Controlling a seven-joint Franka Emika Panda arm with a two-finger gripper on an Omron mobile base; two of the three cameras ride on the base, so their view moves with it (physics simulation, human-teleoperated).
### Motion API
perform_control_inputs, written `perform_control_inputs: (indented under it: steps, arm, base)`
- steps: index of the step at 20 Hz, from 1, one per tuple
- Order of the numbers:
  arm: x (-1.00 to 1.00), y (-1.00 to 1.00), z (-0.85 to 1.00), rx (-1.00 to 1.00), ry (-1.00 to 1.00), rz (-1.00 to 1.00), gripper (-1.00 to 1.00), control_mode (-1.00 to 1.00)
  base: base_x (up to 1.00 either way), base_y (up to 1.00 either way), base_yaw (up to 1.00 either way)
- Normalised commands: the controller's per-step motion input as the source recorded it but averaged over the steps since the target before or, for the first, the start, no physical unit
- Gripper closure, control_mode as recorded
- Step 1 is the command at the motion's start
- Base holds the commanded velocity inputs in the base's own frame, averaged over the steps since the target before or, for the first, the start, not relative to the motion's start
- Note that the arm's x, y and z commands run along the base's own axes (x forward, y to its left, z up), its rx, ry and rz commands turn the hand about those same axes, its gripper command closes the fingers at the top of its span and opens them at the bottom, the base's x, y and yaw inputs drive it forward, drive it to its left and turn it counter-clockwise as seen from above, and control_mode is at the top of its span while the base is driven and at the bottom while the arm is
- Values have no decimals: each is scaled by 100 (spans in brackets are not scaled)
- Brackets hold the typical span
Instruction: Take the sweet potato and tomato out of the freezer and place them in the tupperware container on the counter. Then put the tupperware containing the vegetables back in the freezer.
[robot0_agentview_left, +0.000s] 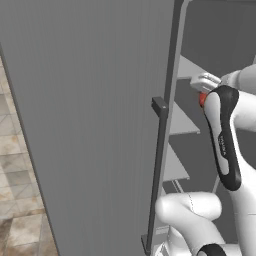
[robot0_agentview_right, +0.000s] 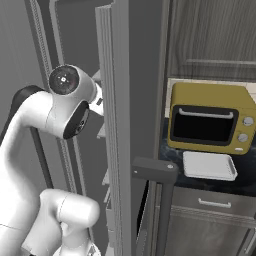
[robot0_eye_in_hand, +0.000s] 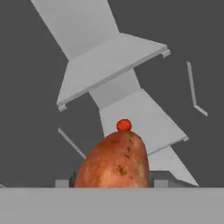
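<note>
One vegetable, the sweet potato (robot0_eye_in_hand: 114, 161), sits pinched in the gripper (robot0_eye_in_hand: 113, 181) inside the freezer (robot0_agentview_left: 90, 115); withdraw level past the shelves, leaving the tomato (robot0_eye_in_hand: 124, 125) on its shelf

Left base view: from behind the arm's left, close against the closed neighbouring door, looking past its edge onto the inner shelves. Right base view: from behind the arm's right, the open freezer door edge-on, facing the microwave (robot0_agentview_right: 210, 117) and worktop (robot0_agentview_right: 172, 157) beyond. Both share the arm. Hand view: inside the freezer, very near the sweet potato (robot0_eye_in_hand: 116, 162), shelves behind.
</note>
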Motion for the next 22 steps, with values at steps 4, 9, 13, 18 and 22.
perform_control_inputs:
  steps: [4,9,13,18,22]
  arm:
    - [-65,21,-2,-2,30,-1,100,-100]
    - [-27,28,-20,-4,19,0,100,-100]
    - [-10,33,-23,-4,7,0,100,-100]
    - [-9,18,-24,-1,4,0,100,-100]
    - [-41,13,-22,0,0,1,100,-100]
  base:
    - [0,0,0]
    - [0,0,0]
    - [0,0,0]
    - [0,0,0]
    - [0,0,0]
